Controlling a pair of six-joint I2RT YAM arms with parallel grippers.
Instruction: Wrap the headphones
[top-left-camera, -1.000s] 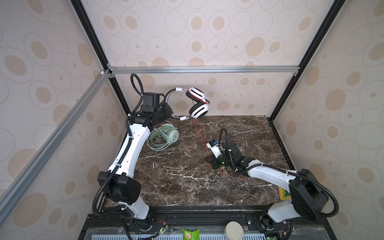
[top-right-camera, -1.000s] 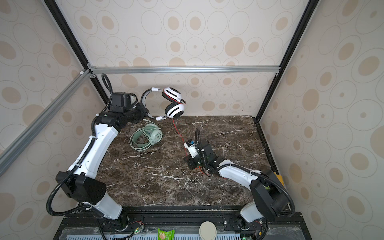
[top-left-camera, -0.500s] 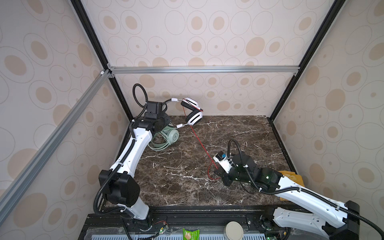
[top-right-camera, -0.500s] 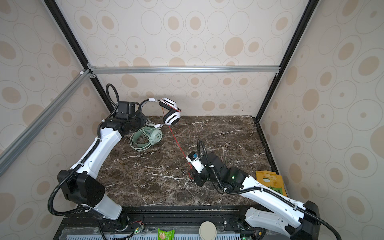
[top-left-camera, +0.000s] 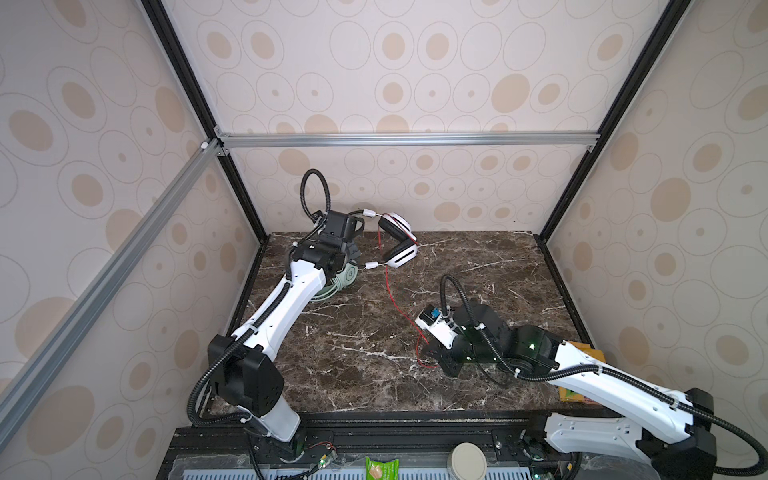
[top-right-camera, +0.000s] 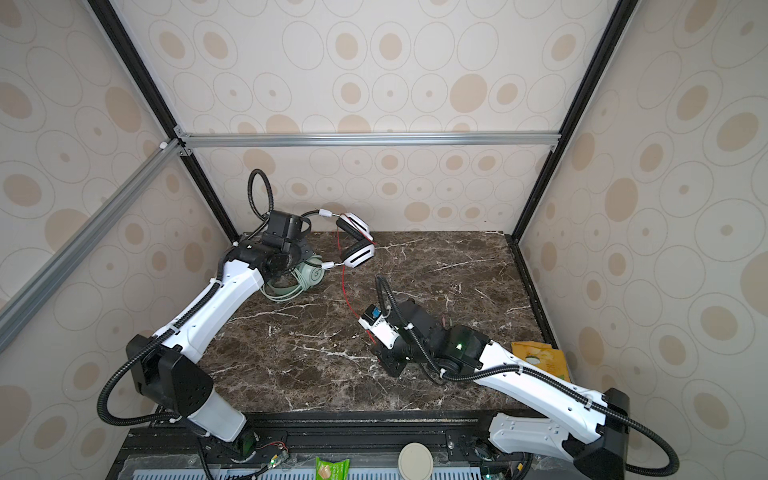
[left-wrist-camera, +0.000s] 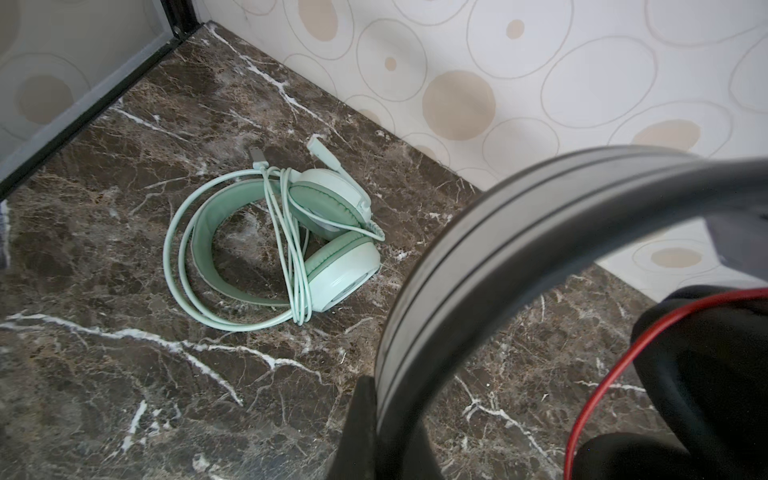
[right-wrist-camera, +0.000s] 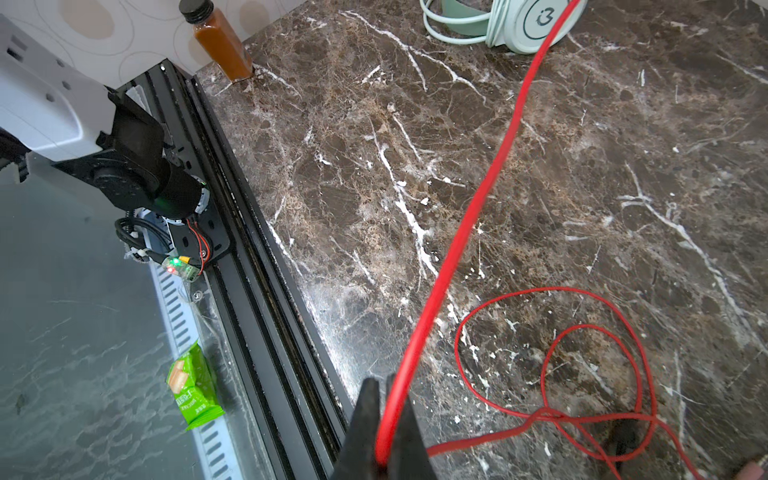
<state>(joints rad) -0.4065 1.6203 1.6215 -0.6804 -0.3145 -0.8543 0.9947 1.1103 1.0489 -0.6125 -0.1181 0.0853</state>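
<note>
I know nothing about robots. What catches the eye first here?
A bright red cable stretches over the dark marble table, pinched in the right hand. It leads up to white headphones that the left hand holds aloft by the back wall. Nearby on the table lie mint-green headphones, cable wrapped around them.

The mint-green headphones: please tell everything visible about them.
The mint-green headphones lie flat on the dark marble table, near its back left corner. They look like smooth plastic: two round earcups with padded green cushions, joined by a double band. Their pale green cable is wound in several loops around the band, beside the earcups. Nothing grips them; in a top view the left arm hides part of them.
</note>
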